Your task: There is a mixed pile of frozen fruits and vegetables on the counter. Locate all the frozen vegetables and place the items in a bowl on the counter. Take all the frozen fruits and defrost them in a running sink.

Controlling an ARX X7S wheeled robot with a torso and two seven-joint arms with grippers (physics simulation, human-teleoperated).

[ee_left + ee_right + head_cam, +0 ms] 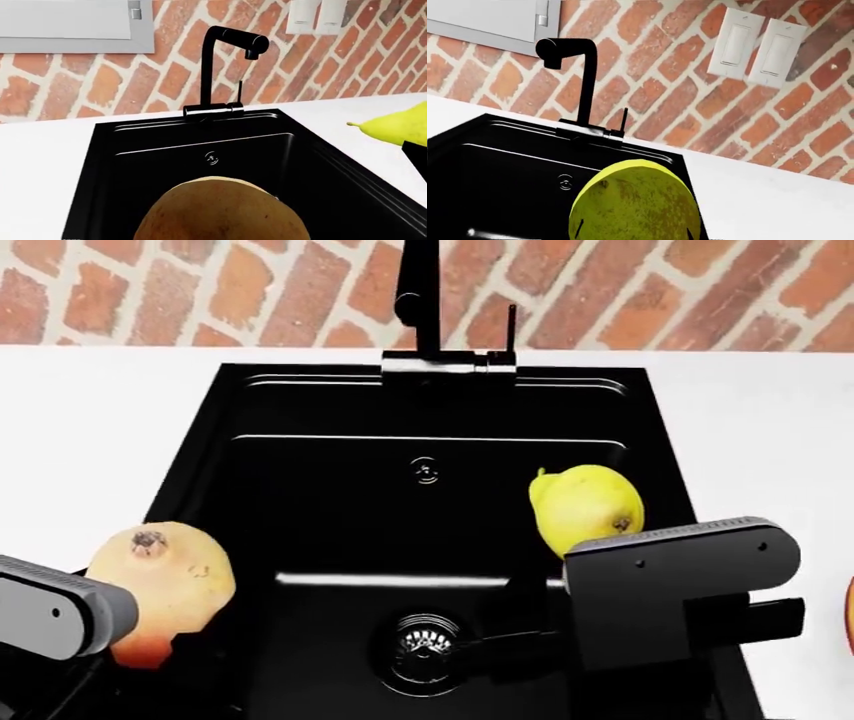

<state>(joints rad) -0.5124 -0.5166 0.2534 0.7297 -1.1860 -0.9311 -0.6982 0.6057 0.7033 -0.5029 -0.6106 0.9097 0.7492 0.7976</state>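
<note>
Risk: if you let go now, the tan fruit (158,575) could land on the sink (267,400) rim and roll onto the counter (80,420); it hangs at the basin's left edge.
Left gripper (80,625): low beside the basin, clamped on the tan fruit.
Right gripper (607,540): above the basin's right side, closed on the yellow fruit (587,505).
Faucet (227,65): no water visible.
</note>
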